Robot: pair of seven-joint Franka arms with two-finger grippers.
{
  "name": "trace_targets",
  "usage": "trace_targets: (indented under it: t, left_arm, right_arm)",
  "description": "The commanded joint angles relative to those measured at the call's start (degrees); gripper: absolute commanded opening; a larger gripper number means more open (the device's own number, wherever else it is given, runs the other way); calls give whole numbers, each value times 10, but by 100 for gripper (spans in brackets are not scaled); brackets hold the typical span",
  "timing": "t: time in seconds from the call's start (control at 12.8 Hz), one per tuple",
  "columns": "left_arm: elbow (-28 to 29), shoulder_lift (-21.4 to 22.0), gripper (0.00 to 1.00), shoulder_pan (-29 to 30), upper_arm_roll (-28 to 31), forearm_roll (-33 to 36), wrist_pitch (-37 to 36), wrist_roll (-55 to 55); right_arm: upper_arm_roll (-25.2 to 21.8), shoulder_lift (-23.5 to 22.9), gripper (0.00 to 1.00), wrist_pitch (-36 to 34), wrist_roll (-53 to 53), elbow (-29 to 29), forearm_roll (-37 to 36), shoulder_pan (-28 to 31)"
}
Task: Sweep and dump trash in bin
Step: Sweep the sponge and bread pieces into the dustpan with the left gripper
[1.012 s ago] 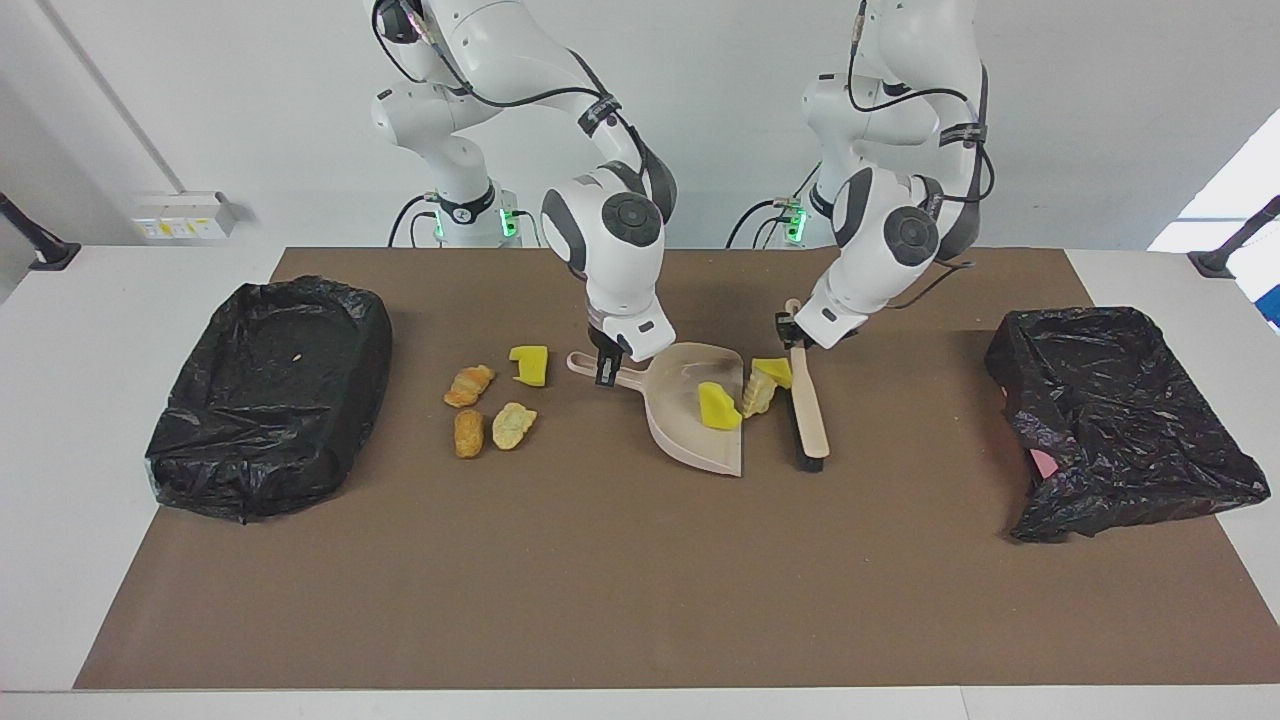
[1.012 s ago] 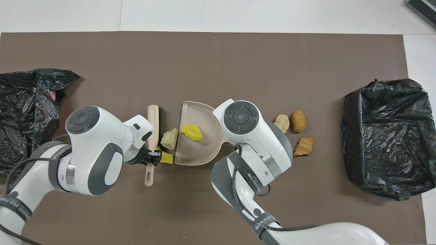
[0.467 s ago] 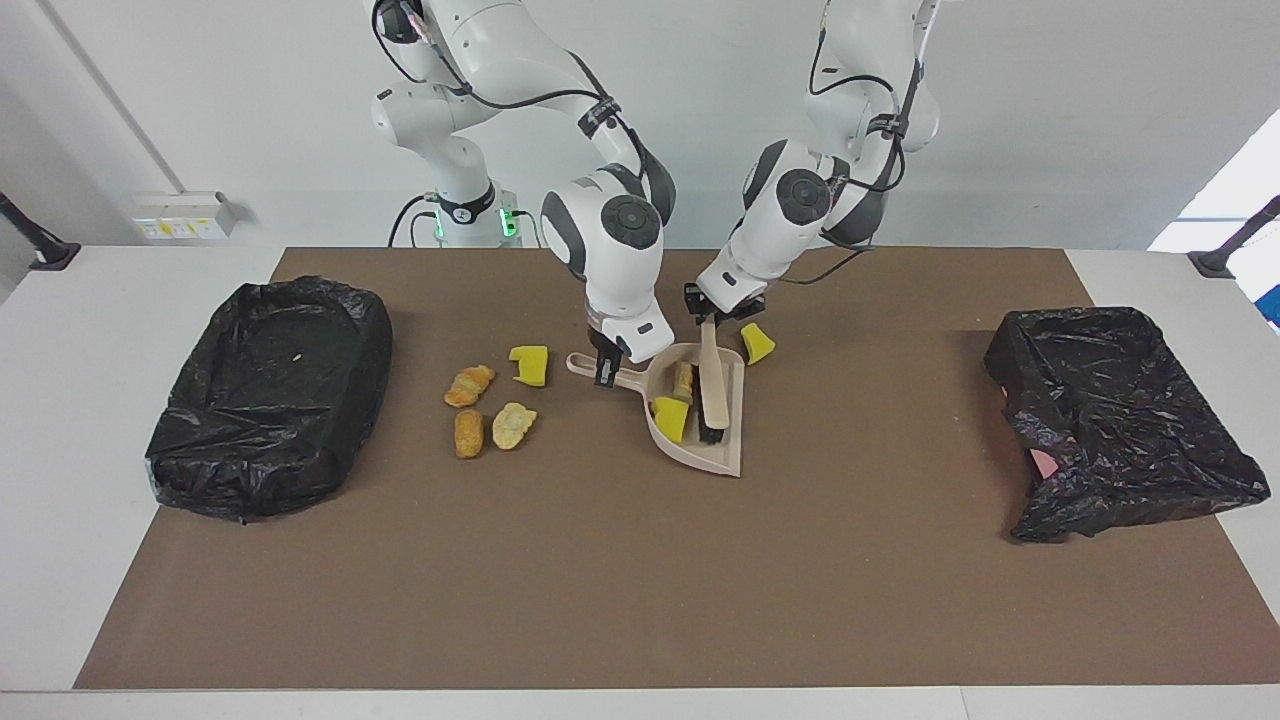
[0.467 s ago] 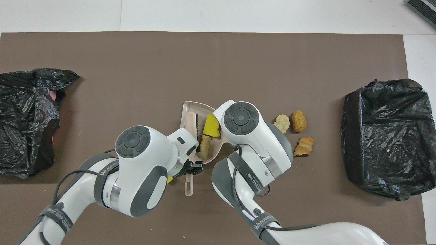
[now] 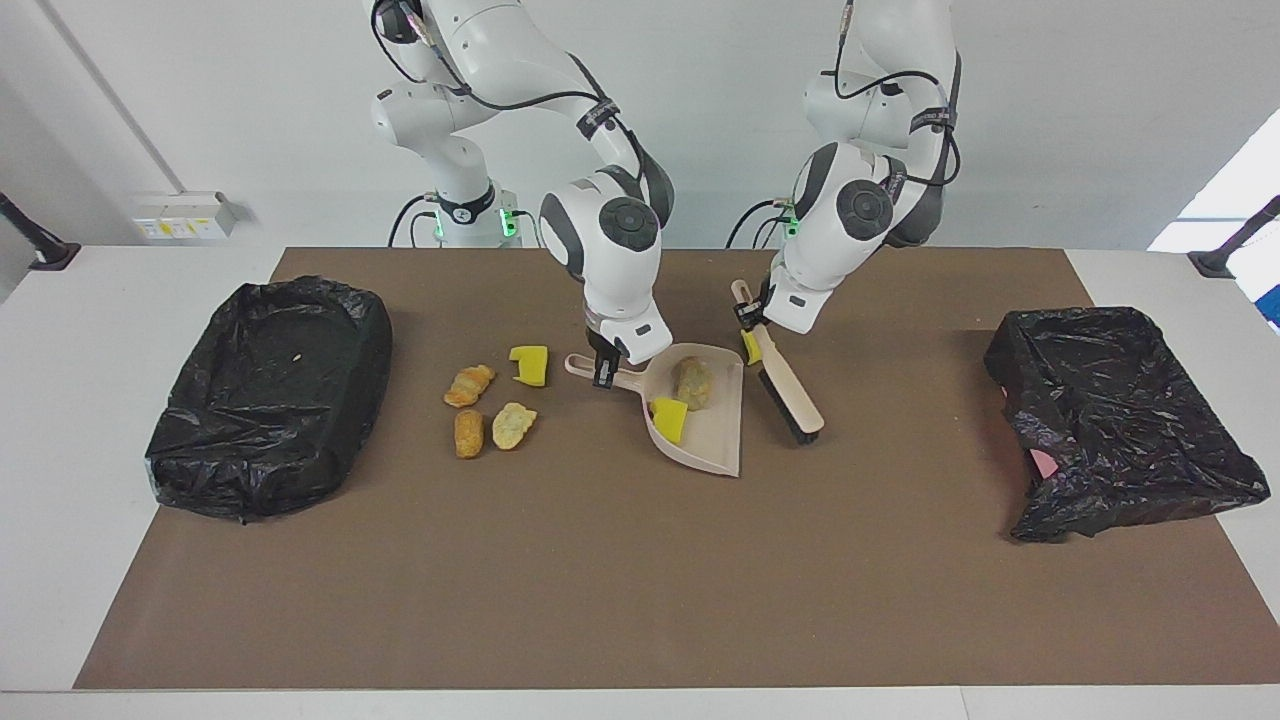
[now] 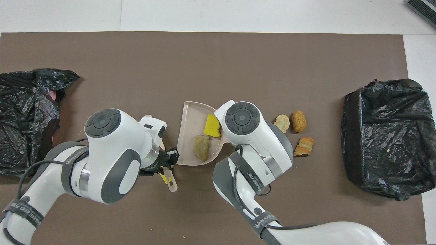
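Moved: brush point(image 5: 785, 385) has swung out of the dustpan point(image 5: 712, 435) since half a second ago and now slants beside its open edge, at frame centre in the facing view; a beige lump point(image 5: 692, 382) that was under the bristles now lies clear in the pan.
Left fingers: left gripper point(image 5: 748, 312) is clamped on the brush handle, bristle end low over the mat point(image 5: 600, 580).
Right fingers: right gripper point(image 5: 601, 368) is closed on the dustpan handle, pan flat on the surface.
Trash in pan: beige lump and one yellow sponge chunk point(image 5: 670, 418).
Trash loose: a yellow scrap point(image 5: 751, 346) just beside the left fingers; four pieces, one yellow point(image 5: 530, 365), centre-left of the facing view.
Bins: black-lined bin point(image 5: 270, 395) at left of frame, another point(image 5: 1120, 420) at right.
Handling: scraps look light and soft, likely to roll or bounce off stiff bristles; push them low and slowly, don't pinch them.
Hold: keep the brush gripped mid-handle and the pan by its handle, level.
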State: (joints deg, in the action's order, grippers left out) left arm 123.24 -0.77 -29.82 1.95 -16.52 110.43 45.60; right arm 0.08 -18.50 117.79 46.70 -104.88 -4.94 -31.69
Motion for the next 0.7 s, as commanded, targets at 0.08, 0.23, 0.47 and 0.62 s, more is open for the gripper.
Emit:
trace_targets:
  t: [0.08,0.23,0.47,0.62]
  left_arm:
    - [4,30,0,-14,-6,24,-86,143]
    - [23,52,0,-51,-10,29,-110,195]
    - [110,114,0,-123,-12,29,-66,277]
    - [167,139,0,-152,-14,25,-29,288]
  right_arm:
    - [4,2,0,14,20,-9,-17,9]
    - [4,3,0,14,23,-11,-19,8]
    - [4,7,0,13,26,-21,-34,8]
    - [4,7,0,12,27,-21,-35,8]
